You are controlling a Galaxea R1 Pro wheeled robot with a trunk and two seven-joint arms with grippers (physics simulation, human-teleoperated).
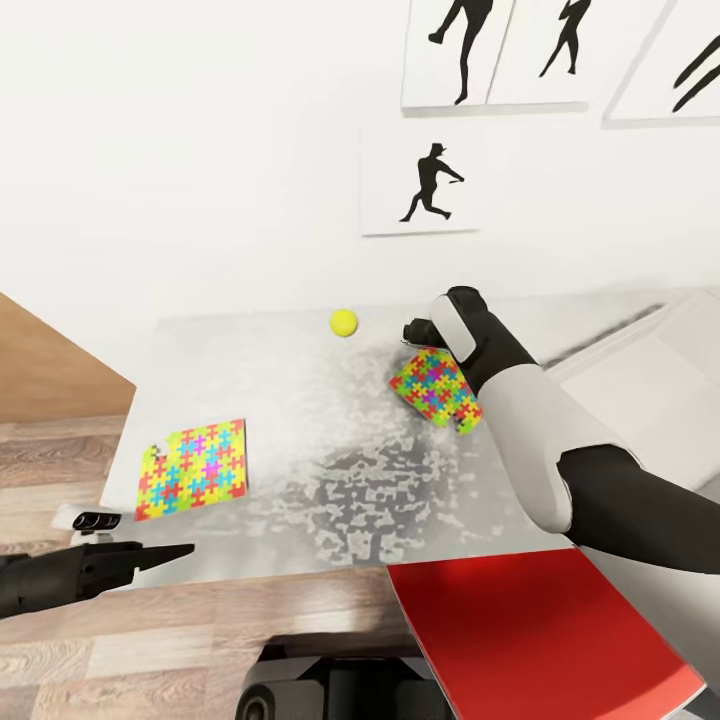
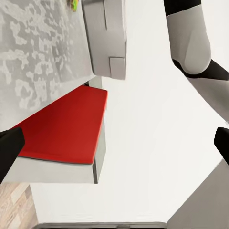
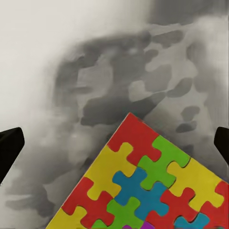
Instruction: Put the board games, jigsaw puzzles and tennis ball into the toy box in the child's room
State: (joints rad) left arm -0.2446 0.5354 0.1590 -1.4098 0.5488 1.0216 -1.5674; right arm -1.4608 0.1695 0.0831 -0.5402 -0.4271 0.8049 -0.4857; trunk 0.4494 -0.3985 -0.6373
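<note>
Under the right gripper, fingers spread: a flat square multicoloured jigsaw puzzle slab on the pale grey worktop.
Reach-to-grasp step, I judge; next, lower and close on its far corner. Left gripper is spread, well apart.

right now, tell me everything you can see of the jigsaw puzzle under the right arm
The flat multicoloured jigsaw puzzle slab is made of interlocking red, yellow, green, blue and pink pieces. It lies on the mottled pale grey table top, turned diagonally to the table's edges. The right gripper hangs over its far corner, fingers spread wide in the wrist view, and the white forearm hides its right side. Contact with the gripper cannot be told.
</note>
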